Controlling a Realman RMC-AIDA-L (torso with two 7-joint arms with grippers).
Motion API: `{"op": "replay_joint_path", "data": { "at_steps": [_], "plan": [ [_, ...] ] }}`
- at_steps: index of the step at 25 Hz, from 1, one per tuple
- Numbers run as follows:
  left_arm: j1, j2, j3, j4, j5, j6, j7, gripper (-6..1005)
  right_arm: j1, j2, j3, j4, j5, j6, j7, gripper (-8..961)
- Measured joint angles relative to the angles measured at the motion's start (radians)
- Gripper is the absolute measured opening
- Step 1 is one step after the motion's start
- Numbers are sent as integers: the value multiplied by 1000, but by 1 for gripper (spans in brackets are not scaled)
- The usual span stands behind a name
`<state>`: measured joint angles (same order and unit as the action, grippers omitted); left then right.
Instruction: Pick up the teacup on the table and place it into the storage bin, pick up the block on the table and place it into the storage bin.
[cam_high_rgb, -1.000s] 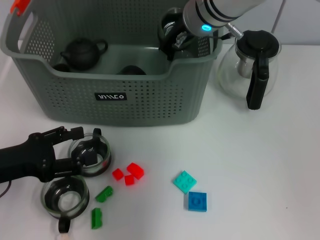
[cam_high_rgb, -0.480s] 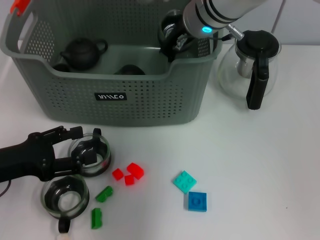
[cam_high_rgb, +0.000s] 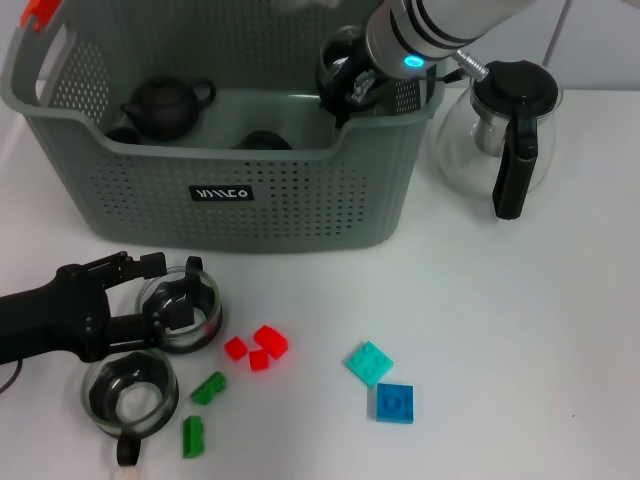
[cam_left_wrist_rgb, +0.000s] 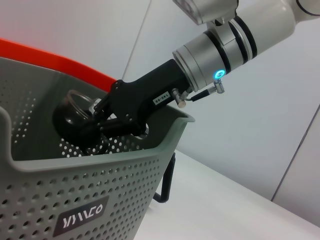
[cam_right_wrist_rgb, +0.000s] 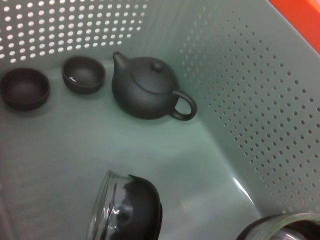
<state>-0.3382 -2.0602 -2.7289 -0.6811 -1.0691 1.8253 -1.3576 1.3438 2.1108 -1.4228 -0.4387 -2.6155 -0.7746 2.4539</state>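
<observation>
A glass pot with a black handle (cam_high_rgb: 505, 130) is seen standing just beside the storage bin (cam_high_rgb: 230, 170) on the robot's right. Inside the bin, a dark teapot (cam_right_wrist_rgb: 147, 90) is shown beside two small dark cups (cam_right_wrist_rgb: 83, 74), and a glass vessel with a dark part (cam_right_wrist_rgb: 130, 210) lies on the bin floor. The right gripper (cam_high_rgb: 345, 90) is held inside the bin's right end, and its fingers (cam_left_wrist_rgb: 102, 117) are closed on a glass teacup (cam_left_wrist_rgb: 75, 115) above the bin floor. In front of the bin, the left gripper (cam_high_rgb: 150, 295) is held above the table (cam_high_rgb: 520, 330), its jaws spread around a second glass teacup (cam_high_rgb: 182, 310). A third glass cup (cam_high_rgb: 128, 395) is seen just nearer, with red blocks (cam_high_rgb: 258, 348), green blocks (cam_high_rgb: 200, 410), a teal block (cam_high_rgb: 369, 362) and a blue block (cam_high_rgb: 394, 403) scattered to the right.
</observation>
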Motion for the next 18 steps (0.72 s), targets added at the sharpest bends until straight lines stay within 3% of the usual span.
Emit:
{"op": "replay_joint_path", "data": {
  "at_steps": [4, 10, 15, 18],
  "plan": [
    [-1, 0, 0, 0, 0, 0, 0, 904, 0, 0, -1, -1, 6, 1, 1, 95],
    [-1, 0, 0, 0, 0, 0, 0, 904, -2, 0, -1, -9, 24, 6, 0, 211],
    [-1, 0, 0, 0, 0, -2, -2, 904, -6, -5, 14, -59, 25, -25, 16, 450],
    [-1, 0, -8, 0, 0, -3, -6, 904, -44, -12, 53, -202, 26, -146, 38, 579]
  ]
}}
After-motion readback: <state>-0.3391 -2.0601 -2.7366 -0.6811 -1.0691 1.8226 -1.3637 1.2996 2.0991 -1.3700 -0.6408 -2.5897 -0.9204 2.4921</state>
